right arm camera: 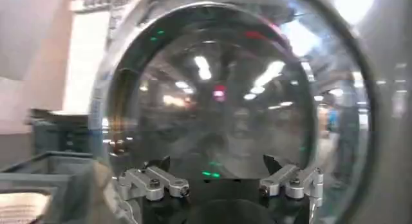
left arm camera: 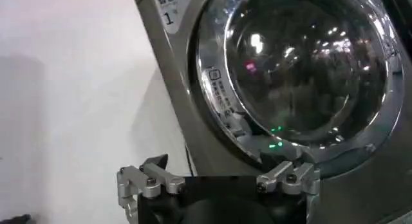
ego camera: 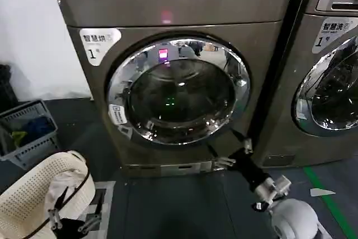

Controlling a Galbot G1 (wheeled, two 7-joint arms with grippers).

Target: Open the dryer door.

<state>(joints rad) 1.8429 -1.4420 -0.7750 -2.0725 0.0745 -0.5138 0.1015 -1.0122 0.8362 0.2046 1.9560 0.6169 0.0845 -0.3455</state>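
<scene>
One round dryer door (ego camera: 179,90) shut, facing forward, right gripper (ego camera: 221,158) open below it, holding nothing

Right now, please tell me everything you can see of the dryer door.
The dryer door is a large round window of dark tinted glass inside a wide shiny chrome rim. It sits shut, flat against the front of the bronze-grey dryer. A small label is stuck on the rim's lower left. The right gripper hangs open just below the door, touching nothing; the left gripper, also open, is farther off.
</scene>
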